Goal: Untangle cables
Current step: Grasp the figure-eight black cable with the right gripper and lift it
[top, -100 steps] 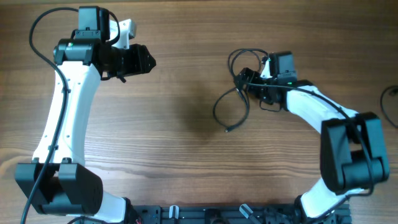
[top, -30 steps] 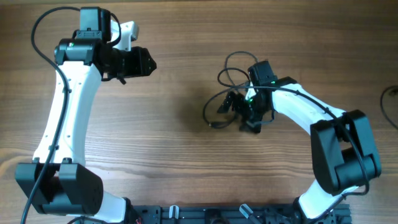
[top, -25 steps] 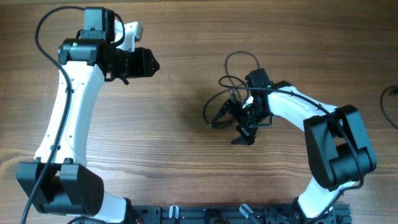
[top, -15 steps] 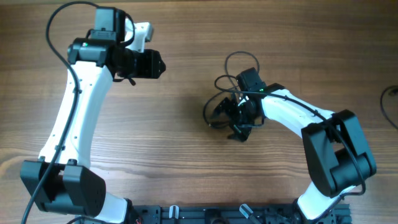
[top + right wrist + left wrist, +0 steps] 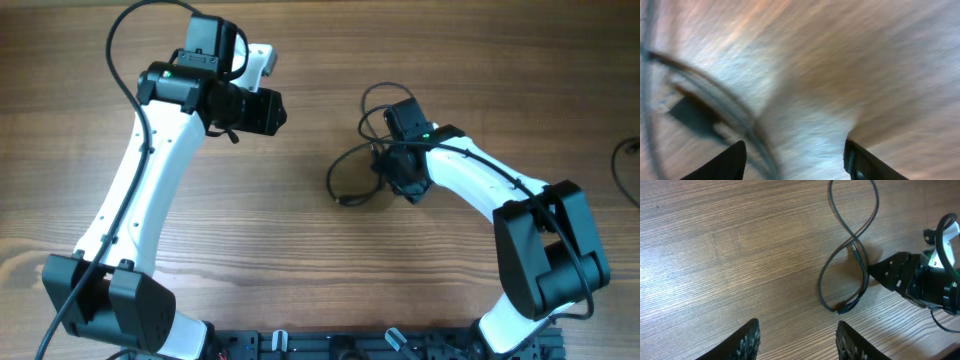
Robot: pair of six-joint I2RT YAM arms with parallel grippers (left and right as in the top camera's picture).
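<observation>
The cables (image 5: 346, 172) are thin dark wires lying on the wooden table in loose loops, with a small plug end (image 5: 343, 200) at the front and more loops (image 5: 375, 98) behind my right wrist. In the left wrist view they form a figure-eight (image 5: 856, 239) ending in a plug (image 5: 838, 311). My right gripper (image 5: 403, 185) is open, low over the table just right of the loop. Its own view is blurred, with a strand (image 5: 737, 117) beside its left finger, between the fingers (image 5: 797, 162). My left gripper (image 5: 277, 110) is open and empty (image 5: 799, 342), well left of the cables.
The table top (image 5: 300, 240) is bare wood. A thicker black cable (image 5: 625, 165) lies at the right edge. The right gripper's black body (image 5: 905, 272) shows in the left wrist view beside the loop. The arm bases stand along the front edge.
My left arm has swung right, towards the cables. My right gripper moved forward and down to the loop's right side. The front loop has shifted.
</observation>
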